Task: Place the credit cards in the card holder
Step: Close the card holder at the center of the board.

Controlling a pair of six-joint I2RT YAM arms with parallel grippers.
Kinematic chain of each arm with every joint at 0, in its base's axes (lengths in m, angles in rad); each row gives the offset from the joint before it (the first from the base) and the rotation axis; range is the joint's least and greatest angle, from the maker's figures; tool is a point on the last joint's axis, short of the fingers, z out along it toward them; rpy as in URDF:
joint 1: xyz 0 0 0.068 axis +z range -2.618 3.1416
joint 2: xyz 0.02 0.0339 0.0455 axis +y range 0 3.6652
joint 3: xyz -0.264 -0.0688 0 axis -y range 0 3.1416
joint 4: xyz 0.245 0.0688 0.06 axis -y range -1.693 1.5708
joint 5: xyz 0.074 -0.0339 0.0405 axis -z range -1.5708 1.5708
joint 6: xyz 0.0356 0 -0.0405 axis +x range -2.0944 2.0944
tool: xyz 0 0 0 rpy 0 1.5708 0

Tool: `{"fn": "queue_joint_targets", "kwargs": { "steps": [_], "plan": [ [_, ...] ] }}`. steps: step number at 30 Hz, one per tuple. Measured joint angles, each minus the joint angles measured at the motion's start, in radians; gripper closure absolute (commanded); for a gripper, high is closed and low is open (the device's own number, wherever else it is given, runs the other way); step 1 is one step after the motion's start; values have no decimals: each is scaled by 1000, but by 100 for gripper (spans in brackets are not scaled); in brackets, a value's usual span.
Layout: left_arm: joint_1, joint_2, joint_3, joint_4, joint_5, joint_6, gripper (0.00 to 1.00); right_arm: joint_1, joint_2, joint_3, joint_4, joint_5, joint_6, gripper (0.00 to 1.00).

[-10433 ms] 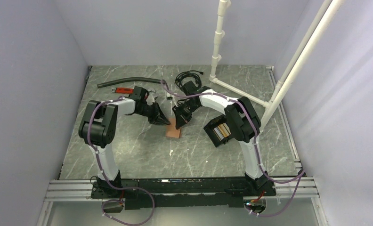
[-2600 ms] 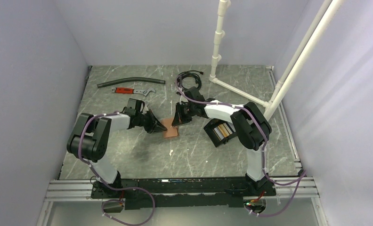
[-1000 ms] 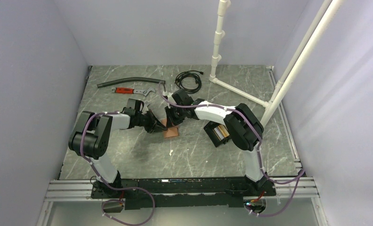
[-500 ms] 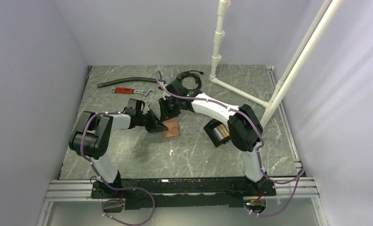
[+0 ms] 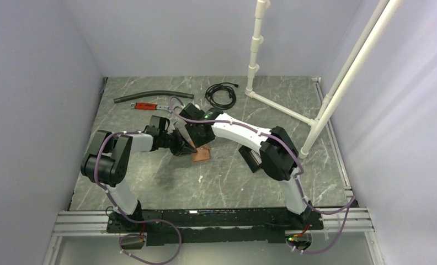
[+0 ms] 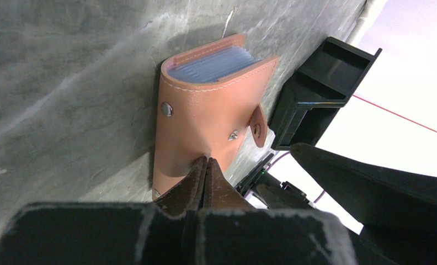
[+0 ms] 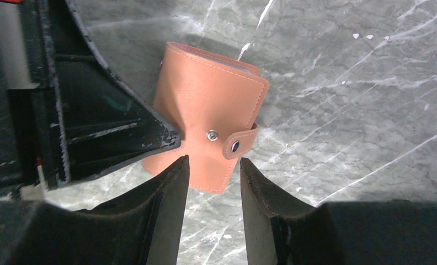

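A tan leather snap wallet (image 5: 202,155) lies mid-table with its strap (image 7: 238,145) unsnapped. Bluish edges of clear plastic sleeves show in its open end. My left gripper (image 6: 205,163) is shut, its tips pressing a dent into the wallet's cover (image 6: 197,118). Directly above the wallet's far part hangs my right gripper (image 7: 213,175), open with nothing between its fingers. In the right wrist view the left gripper's finger (image 7: 122,138) lies on the wallet's left side. The black card holder (image 5: 252,160) is mostly hidden behind the right arm and shows beyond the wallet in the left wrist view (image 6: 321,91).
At the back of the table are a black hose (image 5: 150,96), a red-handled wrench (image 5: 150,106) and a coiled black cable (image 5: 220,95). A white pipe frame (image 5: 255,55) rises at the back right. Grey walls close in both sides.
My right gripper rose a little at the wallet and opened its jaws. The left gripper stayed shut on the wallet's cover; the wallet has hardly moved.
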Motion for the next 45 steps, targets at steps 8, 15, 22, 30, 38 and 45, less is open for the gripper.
{"fn": "queue_joint_targets", "kwargs": {
  "steps": [8,15,22,30,38,45],
  "plan": [
    [0,0,0,0,0,0,100,2,56,11,-22,37,-9,71],
    [0,0,0,0,0,0,100,2,68,11,-24,45,-15,82],
    [0,0,0,0,0,0,100,2,68,13,-30,63,-18,85],
    [0,0,0,0,0,0,100,2,77,15,-43,87,-23,81],
    [0,0,0,1,0,0,100,1,82,15,-43,92,-29,96],
    [0,0,0,1,0,0,100,-16,64,-24,-7,58,-35,81]
  ]
}}
